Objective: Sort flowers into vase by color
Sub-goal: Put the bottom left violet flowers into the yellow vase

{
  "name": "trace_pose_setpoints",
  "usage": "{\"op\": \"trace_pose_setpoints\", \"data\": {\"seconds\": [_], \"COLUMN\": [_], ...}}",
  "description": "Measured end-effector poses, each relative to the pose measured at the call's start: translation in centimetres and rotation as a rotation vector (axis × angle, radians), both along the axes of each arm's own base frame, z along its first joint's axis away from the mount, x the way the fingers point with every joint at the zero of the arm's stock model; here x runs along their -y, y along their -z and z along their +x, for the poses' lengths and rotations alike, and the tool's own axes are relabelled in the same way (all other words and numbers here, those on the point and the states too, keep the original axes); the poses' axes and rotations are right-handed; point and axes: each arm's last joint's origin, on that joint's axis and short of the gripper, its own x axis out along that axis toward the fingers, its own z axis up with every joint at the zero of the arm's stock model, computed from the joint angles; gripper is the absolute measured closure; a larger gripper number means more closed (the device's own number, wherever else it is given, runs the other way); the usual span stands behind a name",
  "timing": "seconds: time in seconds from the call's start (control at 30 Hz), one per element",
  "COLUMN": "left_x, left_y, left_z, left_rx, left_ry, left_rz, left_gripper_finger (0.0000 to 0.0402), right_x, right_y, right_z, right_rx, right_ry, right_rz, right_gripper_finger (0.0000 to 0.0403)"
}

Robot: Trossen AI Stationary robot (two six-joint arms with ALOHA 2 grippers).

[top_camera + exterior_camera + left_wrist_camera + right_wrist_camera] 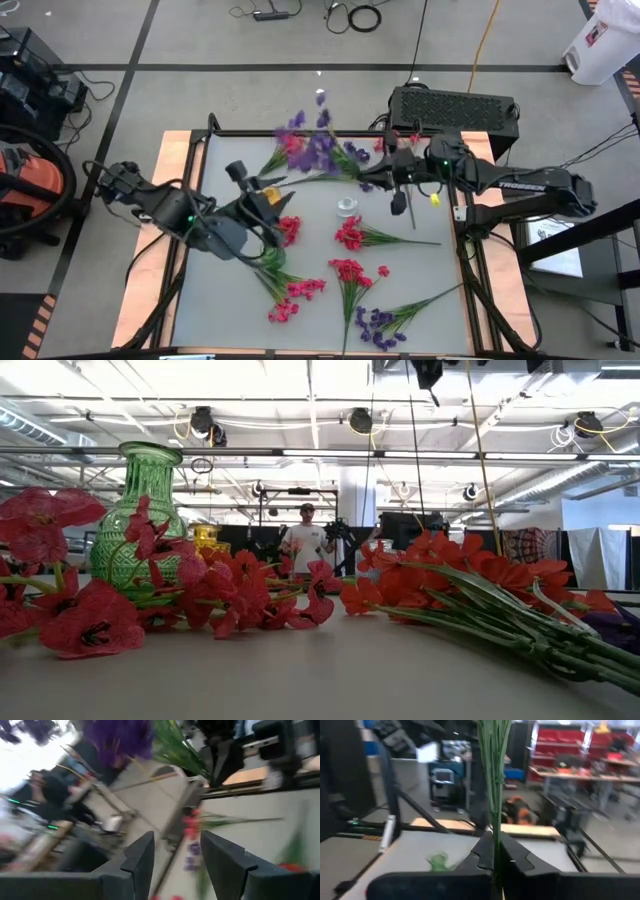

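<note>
Across the lower half of the high view, most of the flowers lay loose on the desk (420, 270): a pink-red sprig (350, 236) near the middle, another (348, 272) just below it, a pink-red cluster (290, 290) at lower left, one more (288, 228) beside the left arm, and a purple sprig (378, 324) near the bottom edge. At the upper middle, a bunch of purple flowers (315, 150) stood or lay together with one pink-red bloom among them; whether they sat in a vase could not be told from above. In the low view a green glass vase (145, 520) rose at the left behind red blossoms, and no stems showed at its mouth. The right hand (495, 852) was clamped shut on a bundle of green stems (494, 780), which ran straight up from its fingers; in the high view this hand (398, 175) sat at the upper right of the desk. The left hand (177, 855) had its fingers spread and held nothing, hovering at the left of the desk (262, 195). Judging by this, the sorting looked to be at an early or middle stage, with most sprigs yet to be placed.
</note>
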Motion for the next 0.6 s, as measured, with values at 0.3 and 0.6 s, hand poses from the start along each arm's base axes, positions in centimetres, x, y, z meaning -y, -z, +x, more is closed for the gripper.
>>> {"op": "trace_pose_setpoints", "data": {"seconds": [0.3,0.6], "left_x": [-0.9,-2.2], "left_y": [-0.3,-1.8], "left_z": [2.2,3.7], "left_rx": [0.072,0.196], "left_ry": [0.180,0.318], "left_rz": [-0.225,-0.256], "left_gripper_finger": [0.0234,0.0234], "right_x": [-2.1,-3.3], "right_y": [0.0,-1.4], "right_z": [1.9,2.2], "right_rx": [0.111,0.293], "right_ry": [-0.099,-0.135], "right_rz": [-0.112,-0.140], "right_gripper_finger": [0.0402,0.0402]}}
